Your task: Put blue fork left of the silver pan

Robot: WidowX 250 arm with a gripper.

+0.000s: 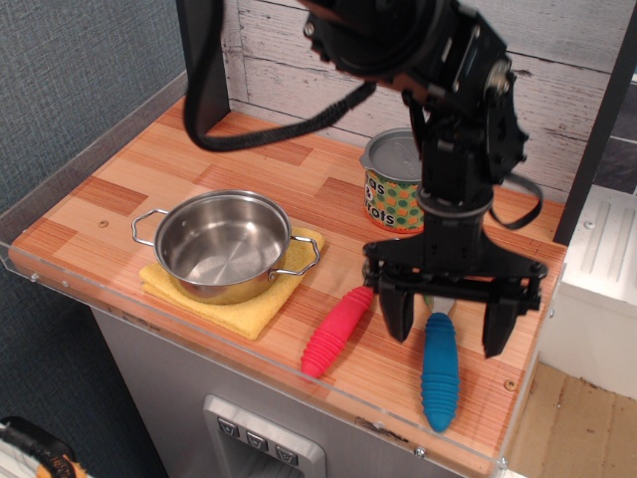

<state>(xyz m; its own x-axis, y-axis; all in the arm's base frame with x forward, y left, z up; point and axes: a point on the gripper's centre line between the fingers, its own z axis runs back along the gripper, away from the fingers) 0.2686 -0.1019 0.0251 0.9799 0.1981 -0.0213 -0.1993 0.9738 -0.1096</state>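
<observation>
Observation.image looks down at an angle on the wooden bench (129, 164), a plank-patterned top edged with a clear plastic rim, backed by a whitewashed board wall (299, 50). Above its right half hangs the black robot arm (448, 119), a thick cable looping off to the left behind it. Its gripper (449, 321) is low over the front right part of the bench, jaws spread wide, one dark finger on each side of the blue fork's upper handle, and nothing is held between them. Whether the fingertips touch the wood cannot be told.

On the left sits the silver pan (223, 244), upright and empty, its two wire loop handles pointing left and right. It rests on a folded yellow cloth (261, 307), whose corner shows at the front right of the pan. Bare wood lies to the pan's left.

Behind the gripper, near the wall, stands a patterned tin can (395, 184) with a grey lid, partly covered by the arm.

The blue fork (439, 370) lies well to the right of the pan, handle toward the front edge; its tines are hidden under the gripper. Just beside it to the left lies a red-handled spoon (336, 331), angled, its bowl also hidden by the gripper.
</observation>
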